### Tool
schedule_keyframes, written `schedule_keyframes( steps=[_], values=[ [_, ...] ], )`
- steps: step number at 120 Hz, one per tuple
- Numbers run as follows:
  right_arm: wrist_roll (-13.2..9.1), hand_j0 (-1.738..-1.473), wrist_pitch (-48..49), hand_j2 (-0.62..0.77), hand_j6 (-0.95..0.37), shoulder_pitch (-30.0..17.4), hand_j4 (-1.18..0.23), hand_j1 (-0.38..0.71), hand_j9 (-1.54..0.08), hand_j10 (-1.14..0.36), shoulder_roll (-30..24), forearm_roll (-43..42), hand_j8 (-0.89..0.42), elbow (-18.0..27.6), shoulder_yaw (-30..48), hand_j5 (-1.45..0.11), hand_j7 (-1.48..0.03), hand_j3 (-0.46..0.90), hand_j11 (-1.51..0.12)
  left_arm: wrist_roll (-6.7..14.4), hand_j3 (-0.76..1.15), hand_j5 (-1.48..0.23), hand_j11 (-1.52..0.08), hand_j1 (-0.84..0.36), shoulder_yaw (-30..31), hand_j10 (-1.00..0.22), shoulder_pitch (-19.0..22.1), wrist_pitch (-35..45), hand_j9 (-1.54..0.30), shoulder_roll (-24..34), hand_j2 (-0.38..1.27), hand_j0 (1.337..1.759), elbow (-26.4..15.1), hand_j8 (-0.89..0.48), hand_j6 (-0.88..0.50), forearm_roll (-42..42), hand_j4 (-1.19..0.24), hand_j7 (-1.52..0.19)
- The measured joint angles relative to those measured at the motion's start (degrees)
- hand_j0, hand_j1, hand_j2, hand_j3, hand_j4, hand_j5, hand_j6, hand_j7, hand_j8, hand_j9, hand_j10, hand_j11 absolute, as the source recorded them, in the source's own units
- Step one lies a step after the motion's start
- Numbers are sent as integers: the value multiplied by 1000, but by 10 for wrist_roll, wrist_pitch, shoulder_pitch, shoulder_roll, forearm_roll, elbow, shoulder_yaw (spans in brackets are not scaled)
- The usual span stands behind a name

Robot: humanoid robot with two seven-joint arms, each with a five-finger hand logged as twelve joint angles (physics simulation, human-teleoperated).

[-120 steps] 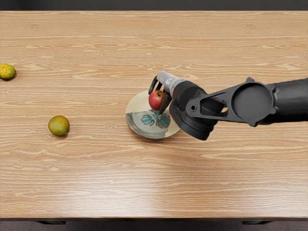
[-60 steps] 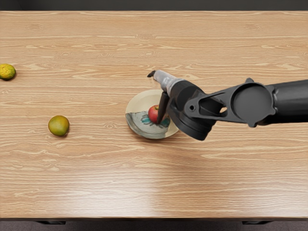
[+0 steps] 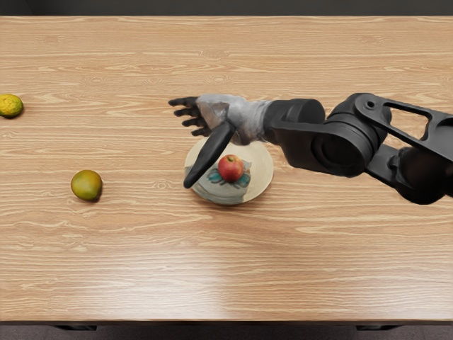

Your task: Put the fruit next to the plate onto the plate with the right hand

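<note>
A red apple [image 3: 231, 168] rests on the cream plate [image 3: 262, 170] with a teal pattern, near the table's middle. My right hand [image 3: 202, 131] hovers above the plate's far left side, open, fingers spread and pointing left. Its thumb [image 3: 207, 157] slants down across the plate's left edge, apart from the apple. The right arm [image 3: 340, 138] comes in from the right edge. The left arm is out of sight.
A yellow-green fruit [image 3: 86, 185] lies on the wooden table [image 3: 226, 269] at the left. Another yellow fruit [image 3: 10, 105] sits at the far left edge.
The hand let go of the apple, which now lies on the plate. The hand rose, turned and spread its fingers to the left; the forearm lifted away.
</note>
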Motion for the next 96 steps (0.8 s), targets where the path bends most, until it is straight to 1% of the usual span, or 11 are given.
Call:
schedule_keyframes(
  steps=[8, 18, 24, 31, 43, 57, 73, 83, 96],
  values=[
    [0, -1658, 120, 3, -6, -47, -7, -342, -13, -10, -43, 79, -6, -11, 60, -13, -12, 0, -13, 0, 0, 0, 0, 349, 0, 0, 0, 0, 0, 0, 0, 1658, 0, 0, 0, 0, 0, 0],
    [0, -1658, 265, 2, -4, -87, -5, -344, -8, -6, -115, 183, -4, -29, 96, -9, -8, 0, -9, 0, 0, 0, 0, 349, 0, 0, 0, 0, 0, 0, 0, 1658, 0, 0, 0, 0, 0, 0],
    [0, -1658, 322, 2, -3, -106, -4, -345, -7, -5, -152, 231, -3, -40, 106, -7, -6, 0, -7, 0, 0, 0, 0, 349, 0, 0, 0, 0, 0, 0, 0, 1658, 0, 0, 0, 0, 0, 0],
    [0, -1658, 361, 2, -2, -122, -3, -346, -5, -3, -189, 277, -2, -60, 112, -5, -5, 0, -5, 0, 0, 0, 0, 349, 0, 0, 0, 0, 0, 0, 0, 1658, 0, 0, 0, 0, 0, 0],
    [0, -1658, 393, 1, -1, -147, -1, -347, -3, -2, -251, 351, -1, -90, 116, -3, -3, 0, -3, 0, 0, 0, 0, 349, 0, 0, 0, 0, 0, 0, 0, 1658, 0, 0, 0, 0, 0, 0],
    [0, -1658, 407, 1, 1, -180, 0, -348, -2, 0, -306, 402, 1, -109, 117, -2, -2, 0, -2, 0, 0, 0, 0, 349, 0, 0, 0, 0, 0, 0, 0, 1658, 0, 0, 0, 0, 0, 0],
    [0, -1658, 412, 1, 3, -205, 0, -349, -1, 1, -351, 422, 2, -118, 111, -1, -1, 0, -1, 0, 0, 0, 0, 349, 0, 0, -1, 0, 0, 0, 0, 1658, 0, 0, 0, 0, 0, 0],
    [0, -1658, 413, 1, 4, -211, 0, -349, 0, 2, -376, 427, 3, -123, 105, 0, -1, 0, 0, 0, 0, 0, 0, 349, 0, 0, -2, 0, 0, 0, 0, 1658, 0, 0, 0, 0, 0, 0],
    [0, -1658, 413, 0, 5, -214, 0, -349, 0, 2, -393, 429, 3, -127, 97, 0, 0, 0, 0, 0, 0, 0, 0, 349, 0, 0, -3, 0, 0, 0, 0, 1658, 0, 0, 0, 0, 0, 0]
  ],
)
